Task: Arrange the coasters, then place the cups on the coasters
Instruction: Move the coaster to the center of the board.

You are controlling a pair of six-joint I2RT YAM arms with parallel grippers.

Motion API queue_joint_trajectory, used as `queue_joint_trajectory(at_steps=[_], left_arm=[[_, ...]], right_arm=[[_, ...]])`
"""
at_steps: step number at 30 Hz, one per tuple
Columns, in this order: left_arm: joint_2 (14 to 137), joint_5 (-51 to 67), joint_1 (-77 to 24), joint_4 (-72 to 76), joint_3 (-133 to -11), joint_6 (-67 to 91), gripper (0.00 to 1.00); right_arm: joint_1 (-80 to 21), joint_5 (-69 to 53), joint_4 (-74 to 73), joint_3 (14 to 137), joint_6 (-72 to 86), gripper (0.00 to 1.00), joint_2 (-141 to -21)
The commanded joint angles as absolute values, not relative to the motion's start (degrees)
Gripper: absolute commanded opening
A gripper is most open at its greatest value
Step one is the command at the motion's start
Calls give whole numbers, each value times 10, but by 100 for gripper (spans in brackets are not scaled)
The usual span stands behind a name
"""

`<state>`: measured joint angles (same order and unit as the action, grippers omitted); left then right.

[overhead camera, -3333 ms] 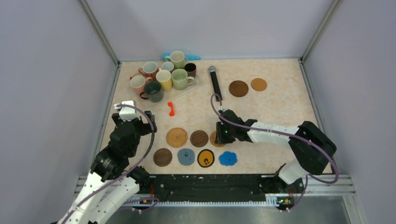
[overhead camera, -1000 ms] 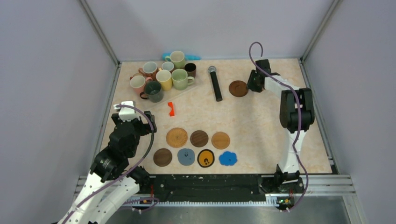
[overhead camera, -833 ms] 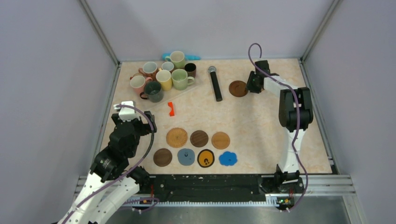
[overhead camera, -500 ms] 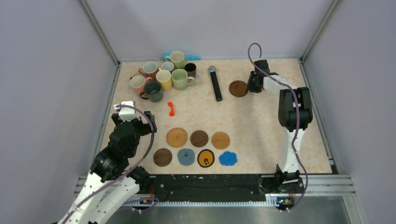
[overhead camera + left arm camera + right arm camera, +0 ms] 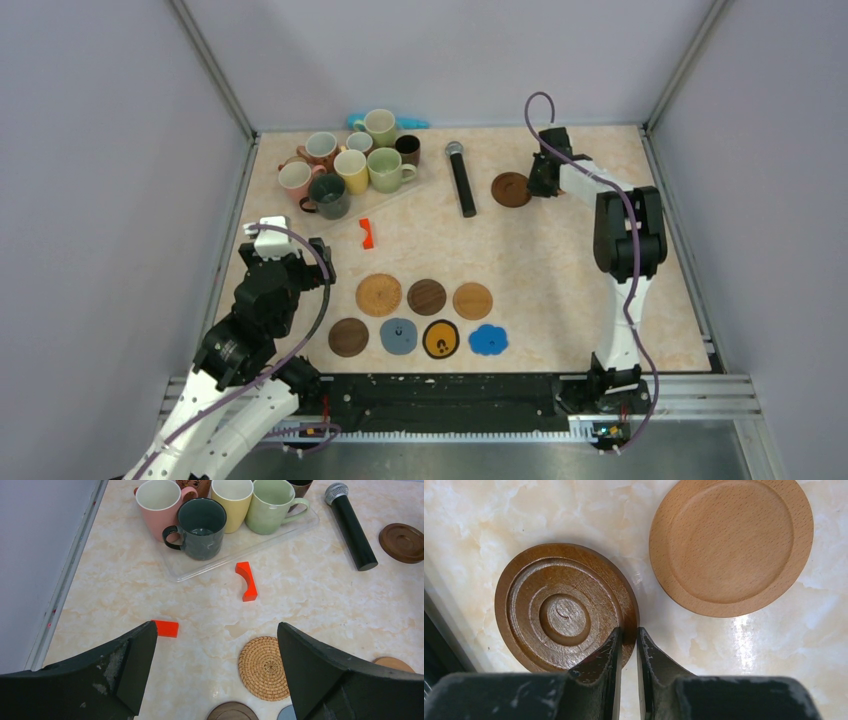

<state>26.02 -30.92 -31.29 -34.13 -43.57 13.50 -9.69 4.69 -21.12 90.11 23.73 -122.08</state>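
While the marbled, stone-look table (image 5: 560, 260) lies under both arms, we see the left gripper (image 5: 216, 627) spread wide with nothing in it. Ahead of it, glossy glazed cups (image 5: 202, 527) crowd a clear plastic tray (image 5: 235, 555), and a round woven coaster (image 5: 264, 667) lies on the table beyond its fingers. Our right gripper (image 5: 628, 630) is nearly closed, pinching the rim of a dark, ring-carved wooden coaster (image 5: 559, 612). A pale, smooth wooden disc (image 5: 731, 545) lies just beyond its fingertips, beside the dark one.
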Motion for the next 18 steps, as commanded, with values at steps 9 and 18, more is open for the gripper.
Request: queue_joint_trajectory(at_steps=[9, 18], left_arm=[[264, -307, -314, -313, -432, 129, 95], [264, -304, -314, -314, -434, 128, 95]], right_arm=[[-101, 36, -263, 795, 240, 14, -1168], [-104, 21, -259, 713, 244, 15, -1123]])
